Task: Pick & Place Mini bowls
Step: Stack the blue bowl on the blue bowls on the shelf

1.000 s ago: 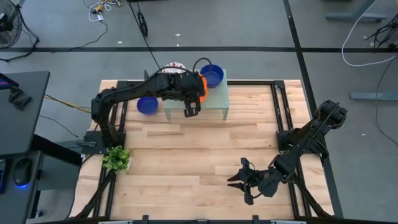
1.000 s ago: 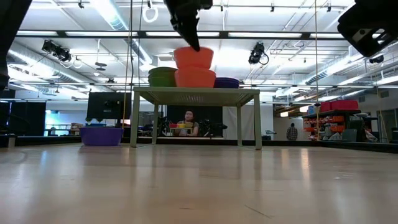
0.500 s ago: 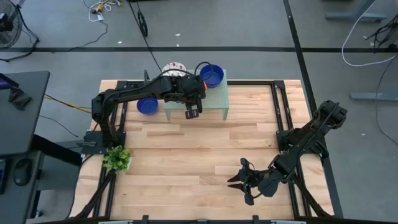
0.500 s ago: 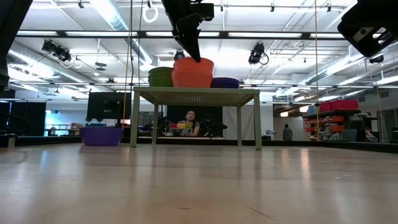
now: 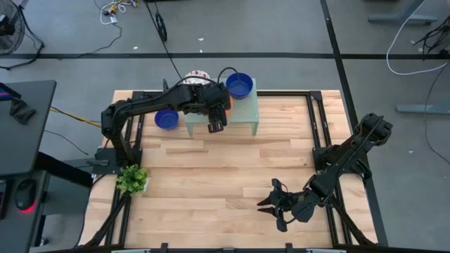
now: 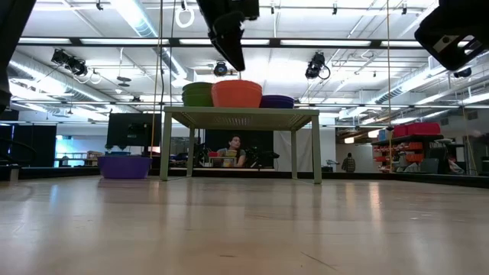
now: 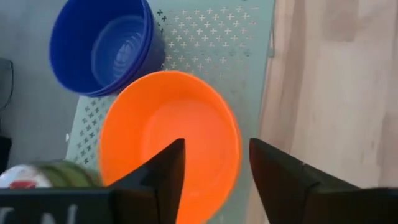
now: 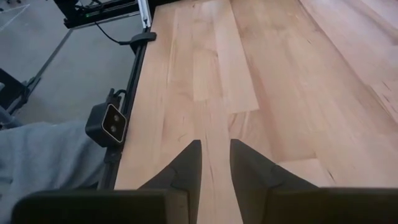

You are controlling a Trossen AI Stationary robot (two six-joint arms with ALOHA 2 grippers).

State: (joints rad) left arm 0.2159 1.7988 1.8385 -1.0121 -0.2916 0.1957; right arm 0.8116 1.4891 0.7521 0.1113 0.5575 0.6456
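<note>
On the mesh stand (image 7: 211,31) an orange bowl (image 7: 168,140) is straddled by the left gripper (image 7: 211,168), fingers parted; lifting away seems next, right gripper (image 8: 214,165) narrow

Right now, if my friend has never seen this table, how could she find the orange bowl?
Find the pale green mesh stand at the far edge of the wooden table. The orange bowl sits on top of it, just under the left gripper. Its neighbours are blue bowls and a white bowl with red speckles; it is the only orange one.
</note>
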